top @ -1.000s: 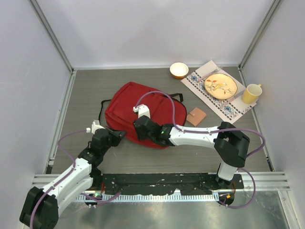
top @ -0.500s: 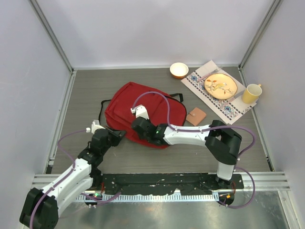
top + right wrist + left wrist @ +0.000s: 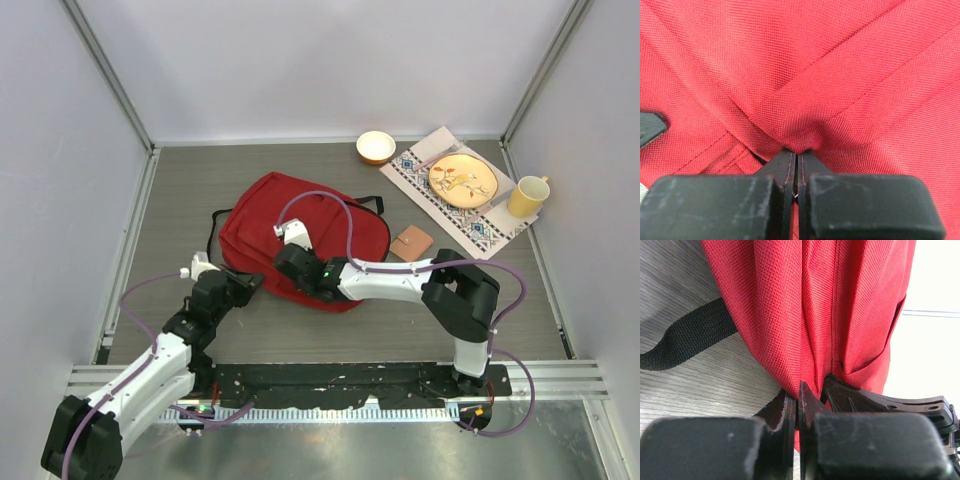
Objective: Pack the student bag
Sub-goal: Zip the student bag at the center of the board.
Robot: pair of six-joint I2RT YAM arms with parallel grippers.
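The student bag (image 3: 335, 215) is a red fabric backpack lying flat in the middle of the table. My left gripper (image 3: 248, 283) is at its near left edge and is shut on a pinch of the red fabric (image 3: 799, 390). A black strap (image 3: 690, 342) trails off to the left on the table. My right gripper (image 3: 285, 263) rests on the bag's near left part, just right of the left one. It is shut on a puckered fold of the bag's fabric (image 3: 797, 150). The bag (image 3: 815, 65) fills the right wrist view.
A small brown square item (image 3: 411, 243) lies just right of the bag. At the back right are an orange bowl (image 3: 375, 146), a patterned mat (image 3: 480, 228) with an orange plate (image 3: 462, 180), and a yellow mug (image 3: 527, 195). Walls enclose the table.
The right gripper has shifted slightly left over the bag and closed, pinching a fold of fabric. The left arm has not moved and keeps its grip.
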